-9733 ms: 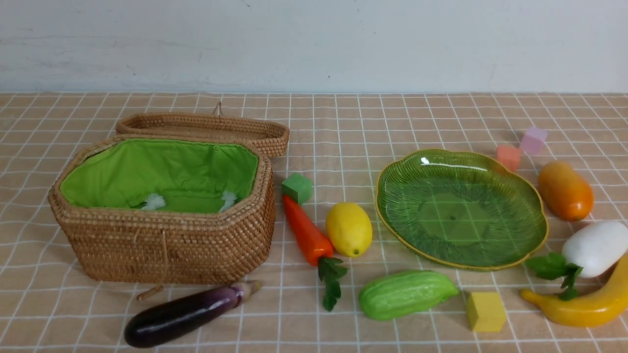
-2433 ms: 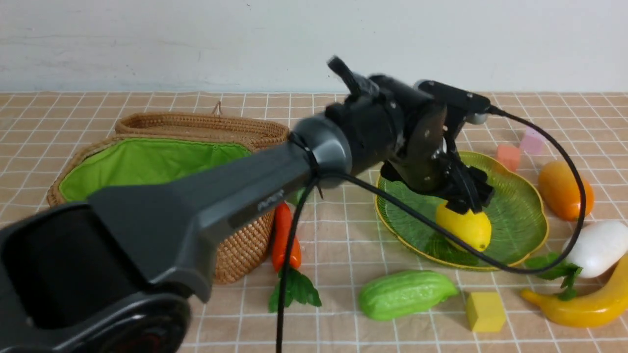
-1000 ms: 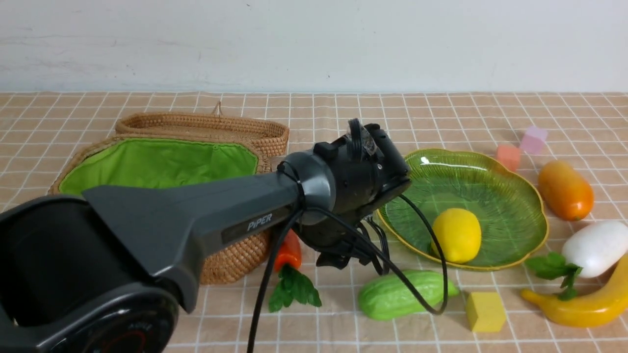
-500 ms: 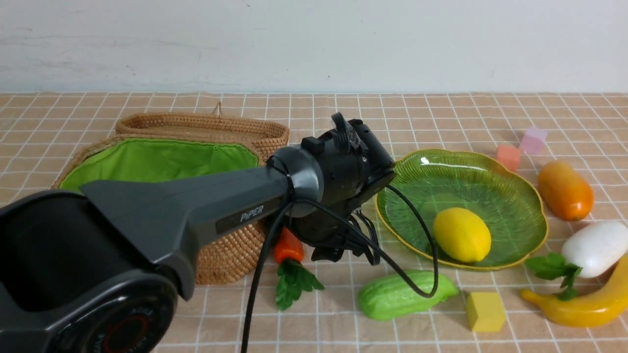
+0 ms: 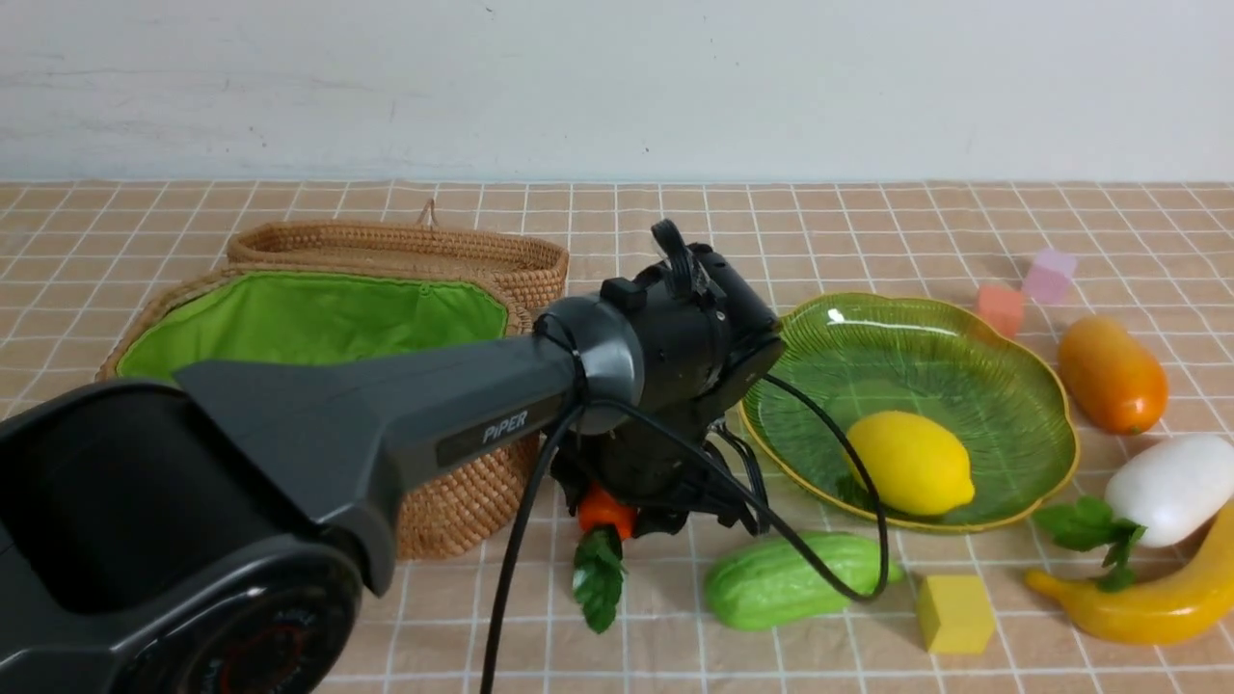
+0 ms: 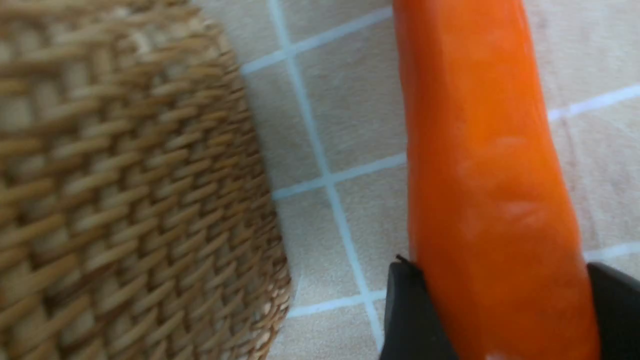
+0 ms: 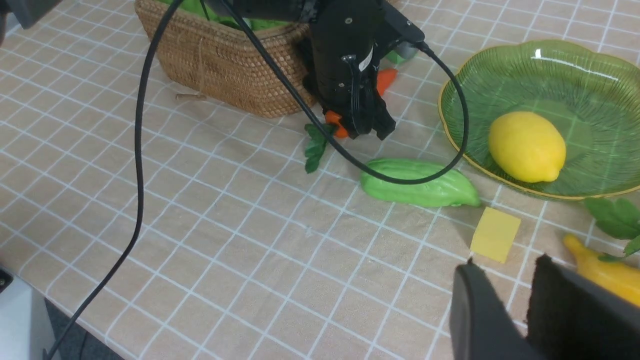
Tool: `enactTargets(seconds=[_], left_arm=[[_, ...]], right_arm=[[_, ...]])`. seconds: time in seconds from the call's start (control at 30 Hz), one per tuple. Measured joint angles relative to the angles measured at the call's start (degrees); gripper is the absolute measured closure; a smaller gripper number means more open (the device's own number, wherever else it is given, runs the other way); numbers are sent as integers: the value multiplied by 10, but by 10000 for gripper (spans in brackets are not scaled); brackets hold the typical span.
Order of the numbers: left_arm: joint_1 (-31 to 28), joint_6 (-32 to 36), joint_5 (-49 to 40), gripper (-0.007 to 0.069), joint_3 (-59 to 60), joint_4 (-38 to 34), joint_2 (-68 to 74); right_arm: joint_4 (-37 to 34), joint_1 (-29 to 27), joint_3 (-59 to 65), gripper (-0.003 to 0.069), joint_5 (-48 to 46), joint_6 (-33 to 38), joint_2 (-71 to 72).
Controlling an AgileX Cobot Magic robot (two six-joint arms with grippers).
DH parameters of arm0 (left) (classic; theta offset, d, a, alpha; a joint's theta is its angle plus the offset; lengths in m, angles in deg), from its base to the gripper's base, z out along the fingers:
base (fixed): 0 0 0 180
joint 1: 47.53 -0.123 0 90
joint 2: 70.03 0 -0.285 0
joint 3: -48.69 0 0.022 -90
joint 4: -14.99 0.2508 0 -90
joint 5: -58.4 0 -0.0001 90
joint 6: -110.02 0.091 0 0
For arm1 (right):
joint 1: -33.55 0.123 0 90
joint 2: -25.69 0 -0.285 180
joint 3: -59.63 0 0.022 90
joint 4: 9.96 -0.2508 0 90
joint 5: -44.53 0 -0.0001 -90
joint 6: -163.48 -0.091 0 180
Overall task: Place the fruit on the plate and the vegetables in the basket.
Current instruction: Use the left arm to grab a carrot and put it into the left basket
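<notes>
My left gripper [image 5: 636, 516] is shut on the orange carrot [image 5: 605, 509] close beside the wicker basket [image 5: 463, 501]. In the left wrist view both fingers press the carrot [image 6: 480, 150] near its thick end. The carrot's green leaves hang toward the table. The lemon [image 5: 911, 463] lies in the green plate [image 5: 964, 337]. The gourd [image 5: 791, 580] lies in front of the plate. The mango [image 5: 1111, 374], radish [image 5: 1171, 487] and banana [image 5: 1147, 607] lie at the right. My right gripper [image 7: 505, 265] is part open and empty, above the cloth near the banana [image 7: 605, 272]. No eggplant shows in any view.
A yellow cube [image 5: 952, 612] sits by the gourd. An orange cube [image 5: 998, 306] and a pink cube [image 5: 1048, 275] sit behind the plate. The basket lid [image 5: 405, 249] lies open behind the basket. The left arm's cable [image 5: 848, 540] loops over the plate rim and gourd.
The lemon went from the table to the plate. The left gripper then came back to the carrot and closed on it. The carrot has shifted right, away from the basket.
</notes>
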Motion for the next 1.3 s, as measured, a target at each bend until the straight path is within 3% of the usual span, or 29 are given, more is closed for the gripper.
enactTargets(seconds=[0.3,0.47,0.57,0.6,0.63,0.67,0.73,0.77,0.8,0.97,1.07,1.13,1.3], left_arm=[[4,21,11,228,1,-1,-4],[28,80,6,228,0,-20,-50],[54,175,-18,228,-6,-25,-133],[55,175,-20,228,-6,-25,-137],[59,227,-35,228,-6,-28,-169],[60,241,-40,228,-6,-29,-178],[52,336,-58,228,4,-33,-238],[50,343,-58,228,4,-33,-238],[33,404,-60,228,25,-38,-275],[-50,560,-68,228,94,-63,-375],[-146,685,-72,228,144,-80,-407],[-193,729,-59,228,164,-87,-402],[-250,748,4,228,186,-93,-365]], right_arm=[[0,0,0,468,3,0,0],[0,0,0,466,13,0,0],[0,0,0,466,24,0,0],[0,0,0,466,25,0,0],[0,0,0,466,29,0,0],[0,0,0,466,31,0,0],[0,0,0,466,39,0,0],[0,0,0,466,39,0,0],[0,0,0,465,40,0,0],[-1,0,0,461,42,0,0],[-1,0,0,458,42,0,0],[-1,0,0,456,42,0,0],[-2,0,0,455,42,0,0]])
